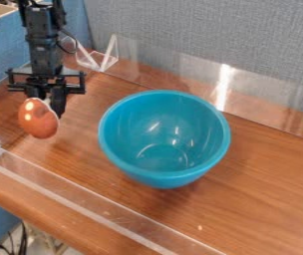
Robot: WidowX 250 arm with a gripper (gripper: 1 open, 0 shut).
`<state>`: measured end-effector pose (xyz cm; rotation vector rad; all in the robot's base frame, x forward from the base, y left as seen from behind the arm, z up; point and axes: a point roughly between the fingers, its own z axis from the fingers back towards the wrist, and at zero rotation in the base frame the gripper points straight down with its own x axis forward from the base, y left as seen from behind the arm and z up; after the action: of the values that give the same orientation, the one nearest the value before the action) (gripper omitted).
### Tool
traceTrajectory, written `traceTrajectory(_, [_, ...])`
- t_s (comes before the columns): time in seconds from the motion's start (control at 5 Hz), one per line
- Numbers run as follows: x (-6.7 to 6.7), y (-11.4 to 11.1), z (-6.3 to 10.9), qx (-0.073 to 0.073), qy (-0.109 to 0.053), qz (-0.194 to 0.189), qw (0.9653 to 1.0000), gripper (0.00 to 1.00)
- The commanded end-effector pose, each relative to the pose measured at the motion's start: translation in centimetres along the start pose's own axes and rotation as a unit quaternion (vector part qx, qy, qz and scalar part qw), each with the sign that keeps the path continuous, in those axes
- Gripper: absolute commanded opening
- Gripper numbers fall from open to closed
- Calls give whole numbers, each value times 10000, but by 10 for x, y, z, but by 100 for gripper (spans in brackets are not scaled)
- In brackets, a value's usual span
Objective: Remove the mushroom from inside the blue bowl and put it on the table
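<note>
The teal-blue bowl [165,136] stands on the wooden table [267,184], and its inside shows nothing in it. Left of the bowl my gripper [41,98] points down and is shut on the mushroom [36,119]. The orange-brown cap hangs below the fingers, just above the tabletop; whether it touches the wood I cannot tell. The stem is hidden between the fingers. The mushroom is well clear of the bowl's rim.
Low clear acrylic walls [75,204] edge the table at the front, left and back. A grey fabric panel [207,30] stands behind. A blue box [1,45] rises at the far left beside the arm.
</note>
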<state>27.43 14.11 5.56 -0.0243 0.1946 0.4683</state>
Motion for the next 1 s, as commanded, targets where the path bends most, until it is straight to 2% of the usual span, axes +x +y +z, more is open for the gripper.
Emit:
traceTrajectory(0.0, [0,5,38,-24,-503,-251,9984,100])
traceTrajectory(0.4, [-4,19,51,-231,-619,-1,9978,100])
traceTrajectory(0.8, [-26,18,62,-357,-604,165,9974,100])
